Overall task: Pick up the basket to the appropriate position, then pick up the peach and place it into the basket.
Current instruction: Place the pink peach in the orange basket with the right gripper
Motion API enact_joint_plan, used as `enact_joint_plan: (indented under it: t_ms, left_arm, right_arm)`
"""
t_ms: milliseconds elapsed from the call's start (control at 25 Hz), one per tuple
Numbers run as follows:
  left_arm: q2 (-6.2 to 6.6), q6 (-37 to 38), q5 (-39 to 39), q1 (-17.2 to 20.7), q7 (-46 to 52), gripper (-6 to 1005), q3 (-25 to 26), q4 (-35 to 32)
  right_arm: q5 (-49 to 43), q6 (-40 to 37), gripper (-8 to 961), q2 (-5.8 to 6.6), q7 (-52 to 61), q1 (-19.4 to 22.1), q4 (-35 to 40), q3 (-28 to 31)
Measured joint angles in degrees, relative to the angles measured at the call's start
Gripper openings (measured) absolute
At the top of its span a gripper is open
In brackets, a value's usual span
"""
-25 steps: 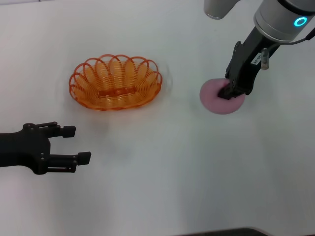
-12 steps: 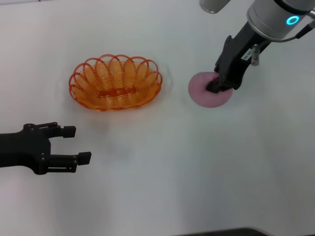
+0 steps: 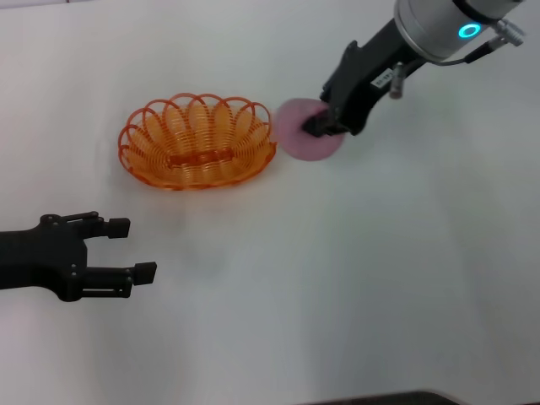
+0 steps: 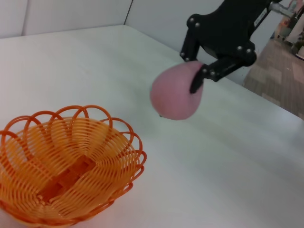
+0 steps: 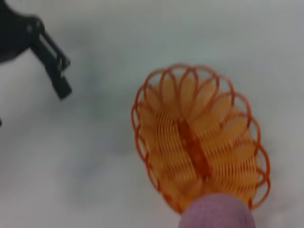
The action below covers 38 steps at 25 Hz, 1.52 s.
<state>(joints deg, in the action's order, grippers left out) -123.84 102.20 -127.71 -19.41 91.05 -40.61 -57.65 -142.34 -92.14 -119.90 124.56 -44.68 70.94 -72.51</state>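
Note:
The orange wire basket (image 3: 198,141) rests on the white table left of centre, with nothing in it; it also shows in the left wrist view (image 4: 66,166) and the right wrist view (image 5: 202,137). The pink peach (image 3: 302,131) hangs just off the basket's right rim, above the table, with my right gripper (image 3: 324,123) shut on it. From the left wrist the peach (image 4: 174,92) shows between the right gripper's black fingers (image 4: 197,81). The peach (image 5: 217,211) also shows in the right wrist view. My left gripper (image 3: 131,249) is open near the table's left front, away from the basket.
The table (image 3: 354,278) is plain white all around. The left gripper's dark fingers (image 5: 57,76) show far off in the right wrist view. A floor area lies beyond the table's far edge (image 4: 280,71) in the left wrist view.
My right gripper has carried the peach leftward from the table's right side to the basket's right rim. The basket and the left arm have not moved.

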Motion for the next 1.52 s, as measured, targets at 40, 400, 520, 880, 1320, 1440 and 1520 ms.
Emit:
enact_joint_plan:
  t_ms: [40, 400, 520, 880, 1320, 1440, 1520]
  left_arm:
    - [0.00, 0.01, 0.00, 0.05, -0.04, 891, 0.00, 0.00]
    - [0.00, 0.00, 0.00, 0.08, -0.21, 890, 0.00, 0.00]
    - [0.00, -0.03, 0.00, 0.08, -0.23, 890, 0.04, 0.00]
    - [0.00, -0.08, 0.00, 0.09, -0.04, 891, 0.09, 0.11]
    - [0.00, -0.27, 0.13, -0.26, -0.08, 891, 0.41, 1.06]
    - [0.00, -0.41, 0.29, -0.28, -0.10, 891, 0.26, 1.17]
    - [0.00, -0.43, 0.39, -0.28, -0.15, 891, 0.11, 1.20]
  right_arm:
    - [1.32, 1.27, 156, -0.05, -0.29, 0.57, 0.00, 0.00]
    - [16.59, 10.88, 156, 0.02, -5.94, 4.98, -3.39, 0.18]
    - [21.50, 14.12, 156, 0.05, -9.21, 5.21, -7.38, 0.37]
    - [34.51, 21.06, 156, -0.15, -22.16, 4.78, -20.91, -0.05]
    - [58.91, 26.94, 157, -0.68, -50.79, 3.64, -43.57, -0.25]
    - [63.80, 27.19, 157, -0.99, -56.94, 2.75, -49.62, -0.34]
    - [66.98, 27.25, 157, -1.10, -60.89, 2.33, -53.09, -0.38]
